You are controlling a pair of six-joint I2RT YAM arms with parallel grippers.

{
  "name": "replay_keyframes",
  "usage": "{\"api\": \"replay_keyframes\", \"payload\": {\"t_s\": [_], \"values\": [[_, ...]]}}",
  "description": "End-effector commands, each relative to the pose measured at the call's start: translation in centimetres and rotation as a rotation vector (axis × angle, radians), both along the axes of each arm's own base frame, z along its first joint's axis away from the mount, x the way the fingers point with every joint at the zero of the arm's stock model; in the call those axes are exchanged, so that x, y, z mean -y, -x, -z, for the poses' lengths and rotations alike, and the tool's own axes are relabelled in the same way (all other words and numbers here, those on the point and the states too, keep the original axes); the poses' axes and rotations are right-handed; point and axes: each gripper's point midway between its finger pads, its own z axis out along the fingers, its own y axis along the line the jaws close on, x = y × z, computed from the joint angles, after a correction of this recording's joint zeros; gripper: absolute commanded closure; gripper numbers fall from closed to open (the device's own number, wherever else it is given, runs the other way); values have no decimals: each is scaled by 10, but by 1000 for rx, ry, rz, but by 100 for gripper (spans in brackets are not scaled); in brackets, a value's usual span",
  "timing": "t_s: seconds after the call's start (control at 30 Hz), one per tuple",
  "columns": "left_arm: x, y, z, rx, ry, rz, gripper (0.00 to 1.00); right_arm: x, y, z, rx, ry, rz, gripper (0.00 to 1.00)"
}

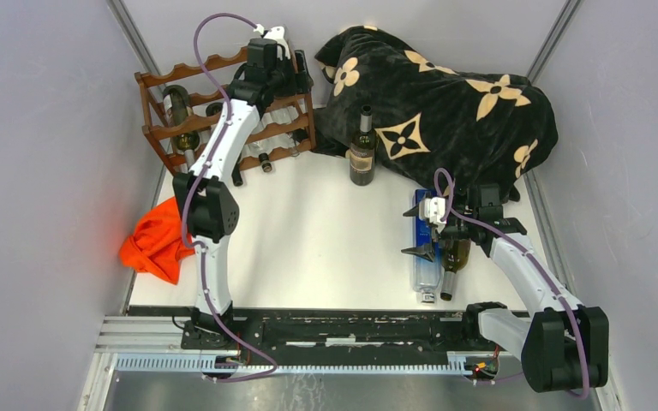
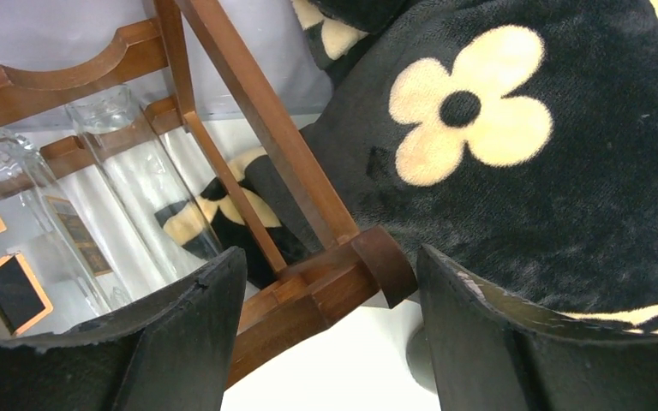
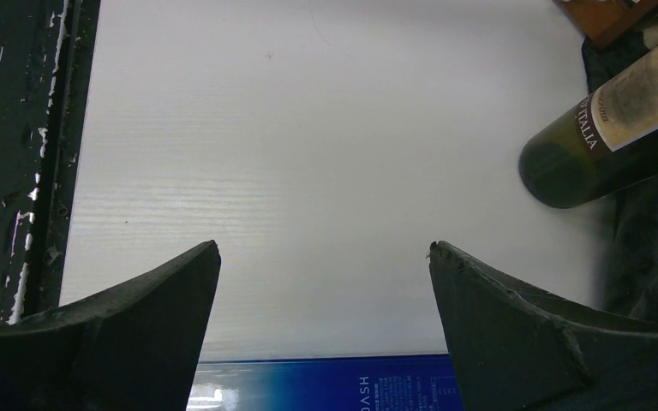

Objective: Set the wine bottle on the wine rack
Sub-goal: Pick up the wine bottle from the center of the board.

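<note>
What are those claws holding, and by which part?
Nothing. The left gripper is open at the rack's end; the right gripper is open over a blue-labelled bottle.

Seen from above, the left arm (image 1: 225,139) hides the middle of the wine rack (image 1: 164,128) and most of the racked bottles (image 1: 180,116). Near right, the right tool (image 1: 412,231) masks the upper parts of a clear bottle (image 1: 427,278) and a dark bottle (image 1: 451,265). The green bottle (image 3: 600,145) runs off the right wrist view's edge, label half readable.

One wine rack (image 1: 190,68), one upright wine bottle (image 1: 361,156), one clear bottle (image 1: 427,272) and one green bottle (image 1: 455,255) lying flat, one flowered blanket (image 1: 445,94), one orange cloth (image 1: 156,244).
</note>
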Motion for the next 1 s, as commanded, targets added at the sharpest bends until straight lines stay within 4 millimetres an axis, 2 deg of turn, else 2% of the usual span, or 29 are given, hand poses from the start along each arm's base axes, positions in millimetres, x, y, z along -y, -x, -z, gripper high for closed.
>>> {"api": "replay_keyframes", "payload": {"t_s": [0.0,0.2,0.3,0.5,0.97], "values": [[16,-7,-14,30,99,42,23,-1,-4,-10,41,-10,-14,2],[36,1,-6,-1,128,119,30,-1,-4,-11,48,-10,-17,2],[39,6,-6,-7,129,139,35,-1,-4,-11,49,-10,-16,2],[43,17,-19,3,144,172,42,-1,-3,-12,51,-12,-18,2],[60,54,-35,-4,160,244,48,-2,-2,-15,61,-21,-24,2]]}}
